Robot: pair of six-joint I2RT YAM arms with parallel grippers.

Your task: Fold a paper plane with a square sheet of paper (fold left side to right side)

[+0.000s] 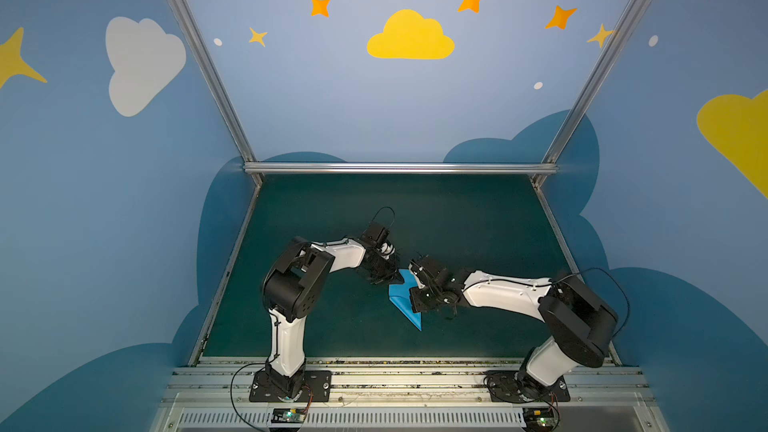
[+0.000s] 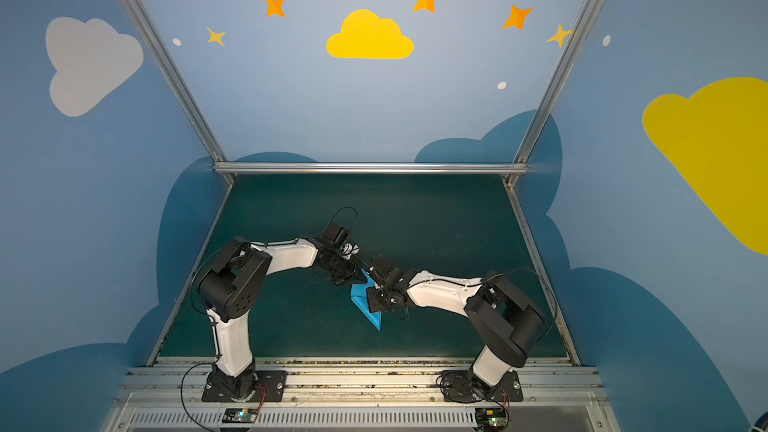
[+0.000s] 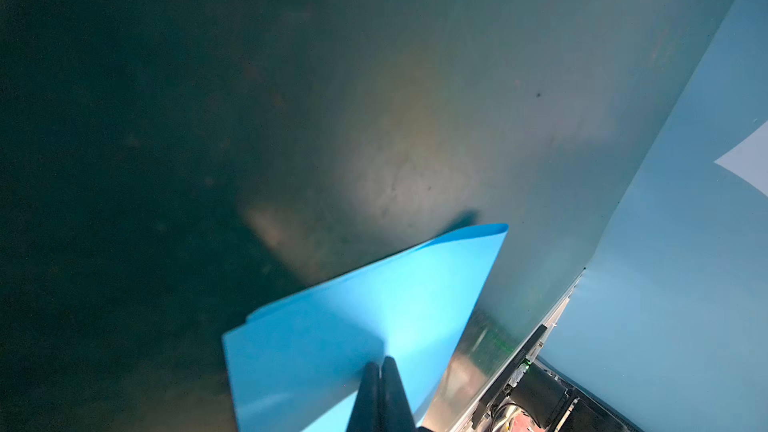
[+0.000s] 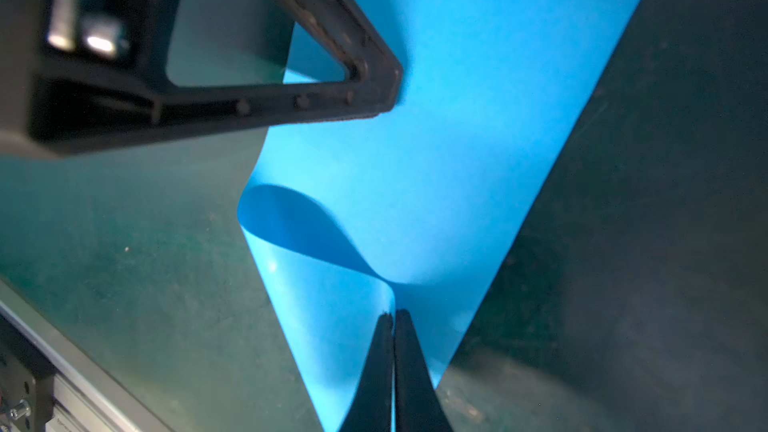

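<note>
The sky-blue sheet of paper (image 1: 401, 299) sat over the middle of the green mat (image 1: 457, 218), bent over on itself, with a pointed corner toward the mat's near edge. Whether it touched the mat I could not tell. The left gripper (image 3: 381, 361) was closed, its tips on top of the sheet, in from the edges. The right gripper (image 4: 393, 313) was closed too — clamped on the sheet where a flap curled over.

surface: dark green mat (image 1: 457, 218) | above: blue paper (image 1: 401, 303) | contact: cannot tell
</note>
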